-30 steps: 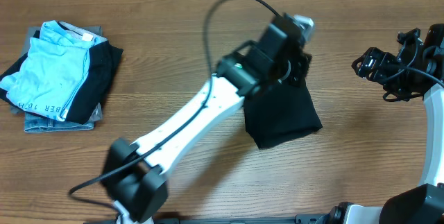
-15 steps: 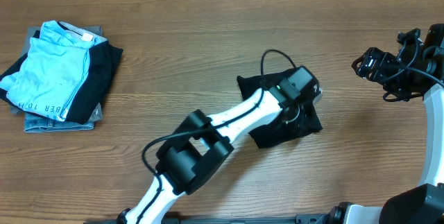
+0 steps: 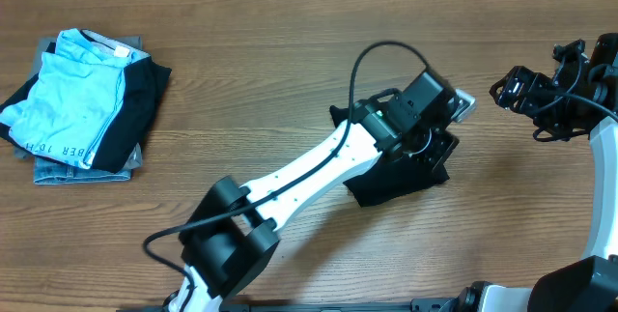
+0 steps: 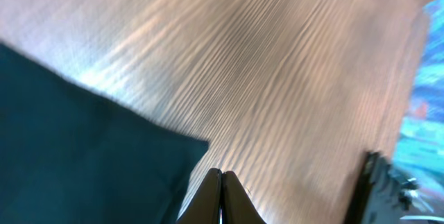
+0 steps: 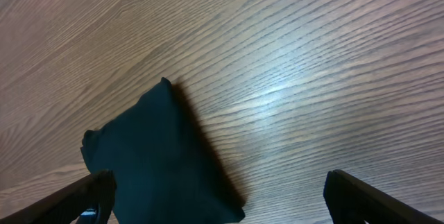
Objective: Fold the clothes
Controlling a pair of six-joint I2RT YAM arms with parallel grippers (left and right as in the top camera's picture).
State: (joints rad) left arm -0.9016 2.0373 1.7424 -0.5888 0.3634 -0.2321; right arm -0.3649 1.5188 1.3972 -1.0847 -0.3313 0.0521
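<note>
The clothes [image 3: 386,188] are a black T-shirt folded into a small packet in the middle of the wooden table. In the overhead view my left arm reaches across the packet, and its gripper [image 3: 436,146] hangs over the packet's right part, hiding most of it. The left wrist view shows the gripper [image 4: 222,177] shut with nothing in it, its tips just past a corner of the clothes [image 4: 76,148], over bare wood. My right gripper [image 3: 512,90] is raised at the far right. In its own view the gripper [image 5: 218,179] is open and empty, looking down at the clothes [image 5: 156,154].
A stack of folded garments [image 3: 77,99] lies at the table's left: a light blue one with dark lettering on top, black and grey-blue pieces under it. Something else blue shows at the right of the left wrist view. The table's far edge runs along the top.
The left arm came down from high above the packet, then shifted a little to the right over it. The packet stays where it was and the right arm has not moved.
</note>
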